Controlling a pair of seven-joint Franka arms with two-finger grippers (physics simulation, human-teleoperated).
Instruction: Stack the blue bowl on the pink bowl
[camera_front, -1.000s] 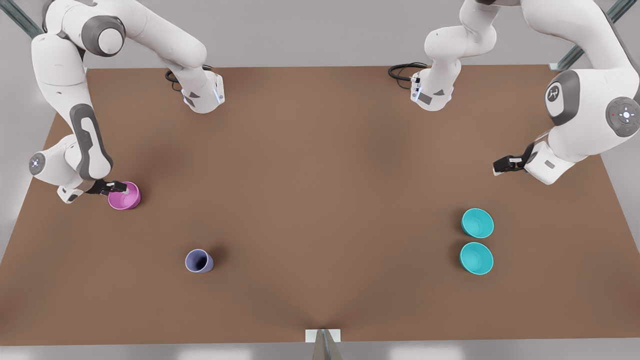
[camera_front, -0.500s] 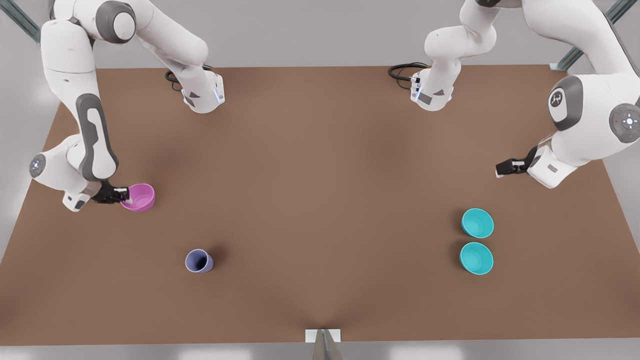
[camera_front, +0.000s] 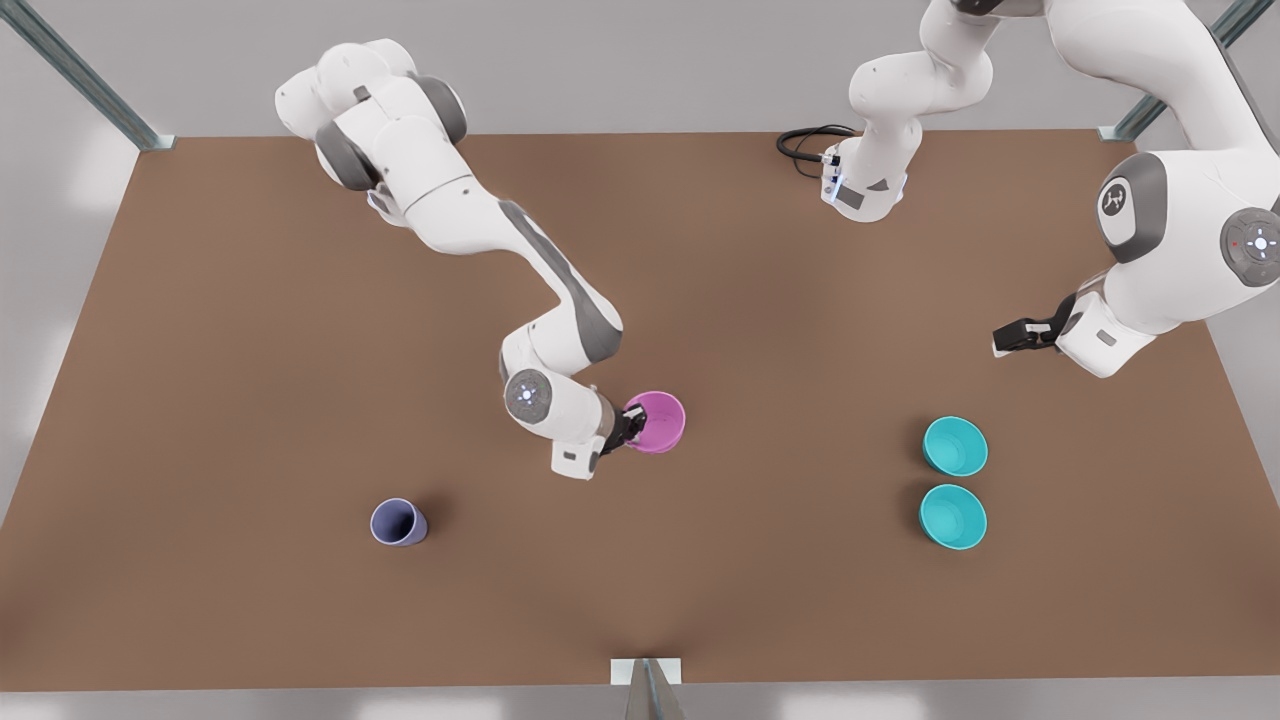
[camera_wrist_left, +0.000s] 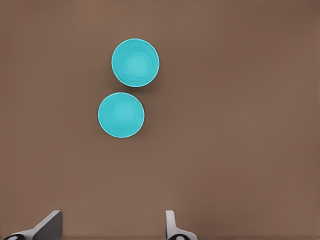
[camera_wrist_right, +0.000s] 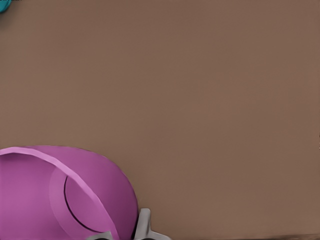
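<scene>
The pink bowl (camera_front: 657, 421) hangs near the table's middle in the front view, my right gripper (camera_front: 630, 428) shut on its rim. In the right wrist view the pink bowl (camera_wrist_right: 60, 195) tilts, its wall pinched by my right gripper (camera_wrist_right: 125, 232). Two identical blue bowls (camera_front: 955, 446) (camera_front: 953, 516) sit side by side at the front view's right, one blue bowl (camera_wrist_left: 135, 62) just short of touching its twin (camera_wrist_left: 121, 114). My left gripper (camera_front: 1005, 337) hovers open beyond them; in its own view the left gripper (camera_wrist_left: 112, 230) holds nothing.
A lavender-blue cup (camera_front: 398, 522) stands toward the front view's left. The brown table (camera_front: 250, 300) spreads wide around everything. Black cables (camera_front: 805, 142) lie at the far edge by an arm base.
My right arm swung the pink bowl from the front view's far left to the table's middle. The left arm barely shifted and the blue bowls stayed put.
</scene>
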